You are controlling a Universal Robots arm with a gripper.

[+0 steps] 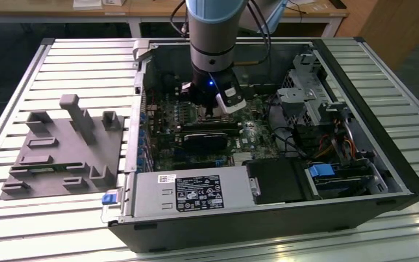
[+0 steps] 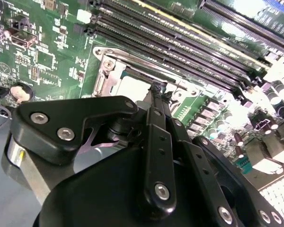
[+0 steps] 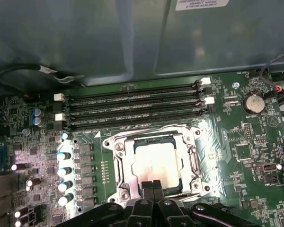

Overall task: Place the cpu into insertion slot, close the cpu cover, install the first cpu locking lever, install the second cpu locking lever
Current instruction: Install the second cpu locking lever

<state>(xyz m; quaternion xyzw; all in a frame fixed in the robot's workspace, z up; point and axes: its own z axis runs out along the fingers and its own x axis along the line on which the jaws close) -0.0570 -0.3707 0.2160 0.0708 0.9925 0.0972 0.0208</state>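
Observation:
The cpu (image 3: 155, 161), a pale silver square, lies flat in the insertion slot on the green motherboard (image 3: 236, 156). The cpu cover (image 3: 119, 158), a silver frame with a window, lies down around the chip, so little of the slot itself shows. My gripper (image 3: 152, 184) hangs over one edge of the chip with its two black fingertips pressed together and nothing between them. I cannot tell whether the tips touch the chip. In the second wrist view the fingers (image 2: 157, 94) point down beside the cpu (image 2: 130, 87). In the exterior view the gripper (image 1: 213, 113) is low inside the open computer case (image 1: 268, 224).
Long black memory slots (image 3: 132, 106) run beside the socket. A row of capacitors (image 3: 64, 170) stands on the other side. In the exterior view a grey power supply (image 1: 195, 191) and drive cage (image 1: 307, 101) line the case. A grey fixture (image 1: 64, 147) sits at the exterior view's left.

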